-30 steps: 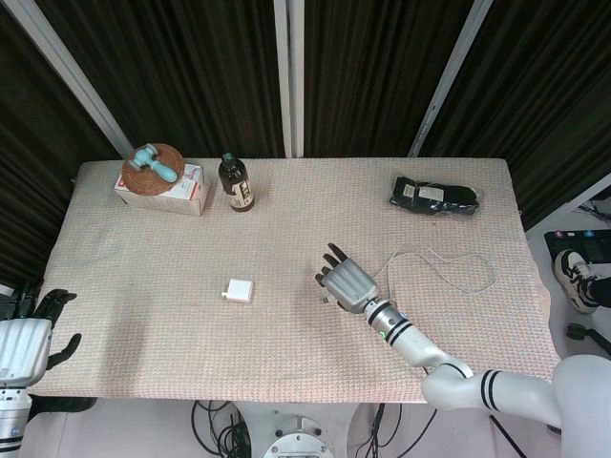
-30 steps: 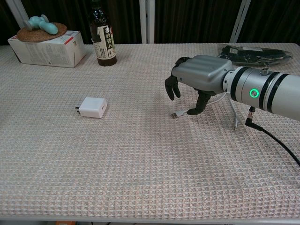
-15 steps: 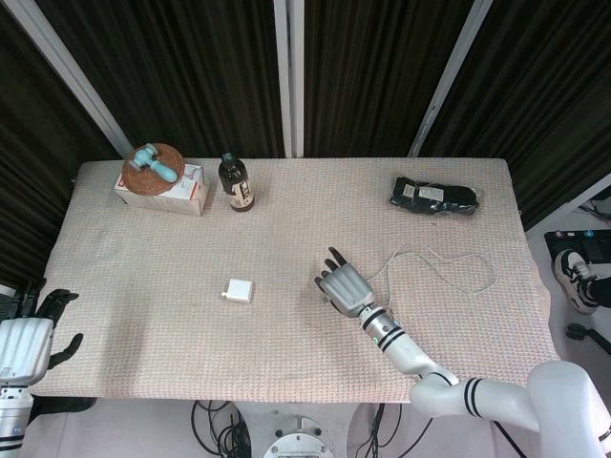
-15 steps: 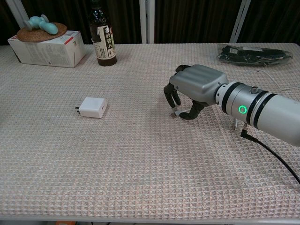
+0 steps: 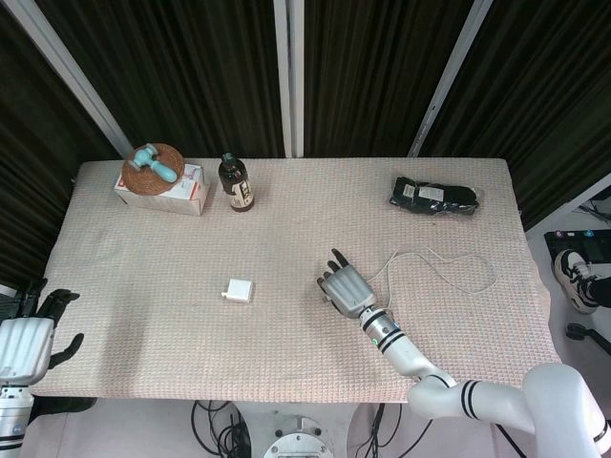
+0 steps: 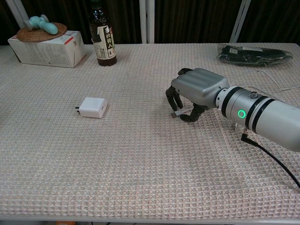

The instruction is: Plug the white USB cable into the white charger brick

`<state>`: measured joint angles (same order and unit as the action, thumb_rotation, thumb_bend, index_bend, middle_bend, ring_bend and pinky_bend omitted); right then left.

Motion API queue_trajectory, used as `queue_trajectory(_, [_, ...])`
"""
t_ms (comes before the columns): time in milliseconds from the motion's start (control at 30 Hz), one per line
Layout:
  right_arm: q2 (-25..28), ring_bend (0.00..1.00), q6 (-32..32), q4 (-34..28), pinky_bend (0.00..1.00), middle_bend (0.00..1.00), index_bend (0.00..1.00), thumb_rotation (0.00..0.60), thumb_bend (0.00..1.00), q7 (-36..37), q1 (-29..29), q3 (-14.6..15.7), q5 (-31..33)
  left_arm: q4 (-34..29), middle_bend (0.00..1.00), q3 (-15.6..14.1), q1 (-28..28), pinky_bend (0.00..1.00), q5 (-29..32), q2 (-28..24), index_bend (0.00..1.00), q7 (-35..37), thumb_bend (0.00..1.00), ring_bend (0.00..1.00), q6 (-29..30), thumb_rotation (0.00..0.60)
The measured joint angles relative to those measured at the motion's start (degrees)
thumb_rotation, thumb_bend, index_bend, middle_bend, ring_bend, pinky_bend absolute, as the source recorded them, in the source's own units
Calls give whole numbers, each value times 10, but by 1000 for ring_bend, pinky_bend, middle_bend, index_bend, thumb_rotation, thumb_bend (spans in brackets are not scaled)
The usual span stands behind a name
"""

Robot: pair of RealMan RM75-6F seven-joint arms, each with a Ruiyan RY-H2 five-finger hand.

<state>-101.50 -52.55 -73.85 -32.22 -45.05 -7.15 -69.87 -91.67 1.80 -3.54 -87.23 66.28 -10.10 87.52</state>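
The white charger brick [image 5: 239, 290] [image 6: 93, 107] lies flat on the woven cloth left of centre, prongs pointing left. The white USB cable [image 5: 449, 260] loops across the right side of the table. Its metal plug [image 6: 174, 114] rests on the cloth, pointing left toward the brick. My right hand [image 5: 346, 289] [image 6: 194, 91] is lowered over that end, palm down. Fingers and thumb stand on either side of the cable just behind the plug, not yet pinching it. My left hand [image 5: 27, 334] hangs off the table's front left corner, fingers apart, holding nothing.
A dark bottle [image 5: 235, 183] [image 6: 103, 40] and a white box [image 5: 177, 194] [image 6: 47, 49] carrying a woven coaster and a teal object stand at the back left. A black pouch [image 5: 434, 197] [image 6: 253, 52] lies at the back right. A thin black wire [image 6: 272, 150] trails from my right forearm.
My right hand came down from above the plug and brought its fingers and thumb to either side of the cable end. The brick and my left hand stayed put.
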Motion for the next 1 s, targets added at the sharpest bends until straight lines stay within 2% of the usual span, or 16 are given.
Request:
queue_trajectory(400, [-3,234,-2,5,82,484,540,600,284,-1,0,0,4,2,227,0,-1,0,0,0,263,1,231,34,-1,600])
queue_trajectory(700, [-3,282,-11,8,112,527,597,600,328,7,0,1,-9,-4,227,1,-6,0,-1,-5,263,-5,231,34,-8,600])
queue_trajectory(1000, [33,289,-6,-36,124,535,608,600,340,41,4,-11,-1,-35,227,10,-44,0,-17,-21,263,-32,223,34,-44,600])
